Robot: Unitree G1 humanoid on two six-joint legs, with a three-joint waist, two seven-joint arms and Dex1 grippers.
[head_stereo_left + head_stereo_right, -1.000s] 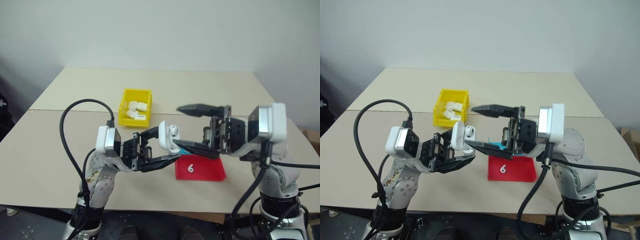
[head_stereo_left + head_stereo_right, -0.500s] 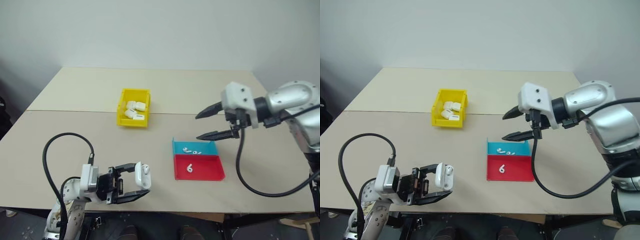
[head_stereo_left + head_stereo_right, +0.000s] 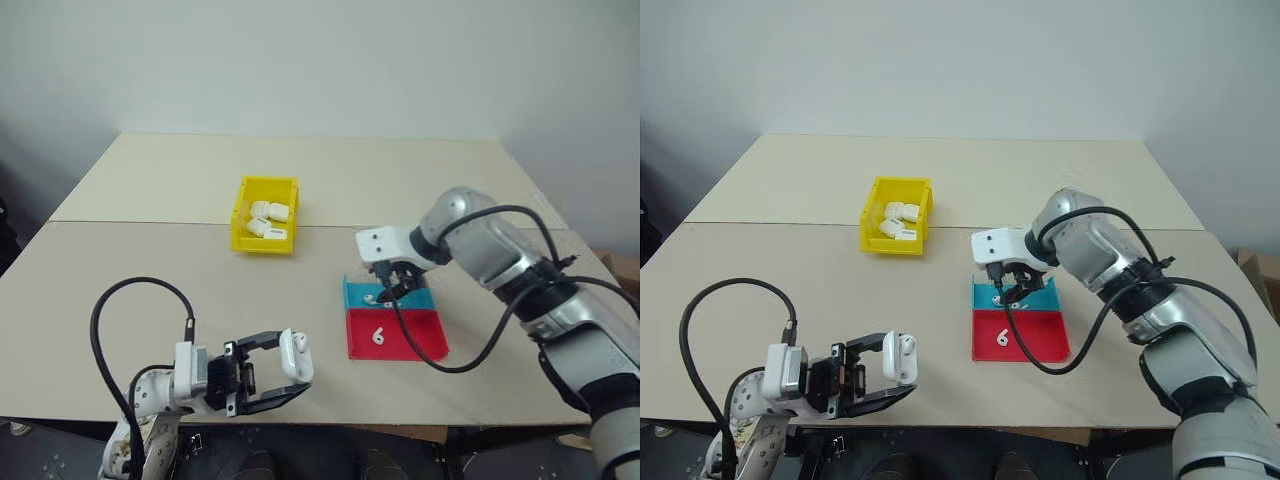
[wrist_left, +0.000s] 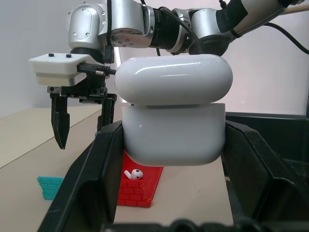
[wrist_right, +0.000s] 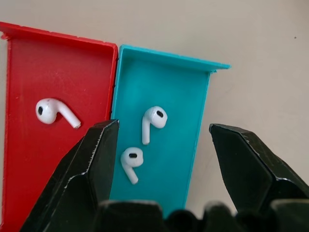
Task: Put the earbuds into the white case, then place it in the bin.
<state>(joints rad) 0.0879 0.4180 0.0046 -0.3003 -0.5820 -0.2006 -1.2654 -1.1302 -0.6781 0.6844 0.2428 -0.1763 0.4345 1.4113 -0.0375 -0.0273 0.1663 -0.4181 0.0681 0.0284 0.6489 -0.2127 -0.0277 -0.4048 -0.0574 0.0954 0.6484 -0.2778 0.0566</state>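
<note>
glossy rounded white case (image 4: 173, 113), perhaps plastic trays

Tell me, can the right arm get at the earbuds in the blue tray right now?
Probably yes. The right gripper hangs open just above the blue tray, with both earbuds lying uncovered between its fingers and nothing blocking the way down.

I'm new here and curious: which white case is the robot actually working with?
On the near edge of the table, the left gripper clamps the white case upright. Unlike the similar cases heaped in the yellow bin, it's alone, held off the table.
</note>
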